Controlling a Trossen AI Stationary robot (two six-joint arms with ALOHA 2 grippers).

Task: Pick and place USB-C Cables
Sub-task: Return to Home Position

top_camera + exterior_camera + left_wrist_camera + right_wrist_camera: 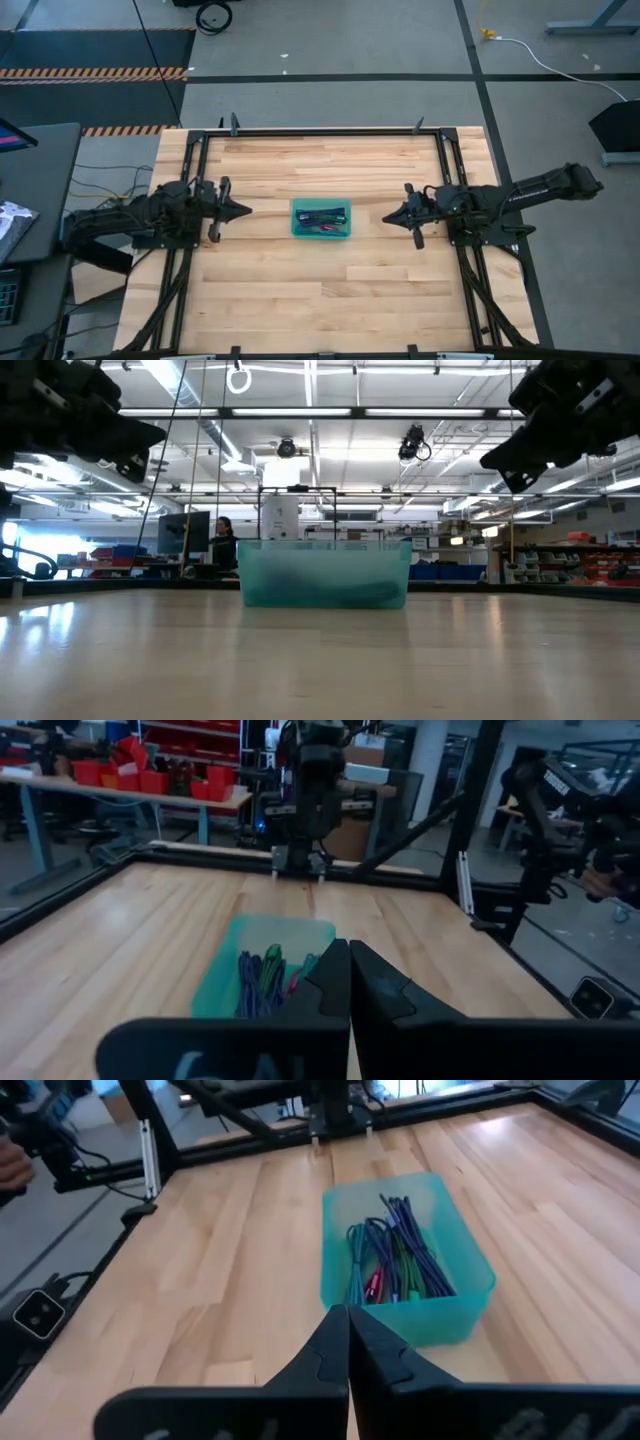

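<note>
My left gripper (246,211) and right gripper (387,217) hung empty, jaws pressed together, the USB-C cables (400,1258) all heaped in the teal tray (440,1318) midway between them, so I judged only parking remained.

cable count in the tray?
4 by colour, all piled together in the tray: blue-purple cable, green cable, maroon cable, teal cable. The tangle may hide more.

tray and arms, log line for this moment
USB-C cables: in teal tray | teal tray: mid table | left gripper: shut, empty, off tray | right gripper: shut, empty, off tray
</note>
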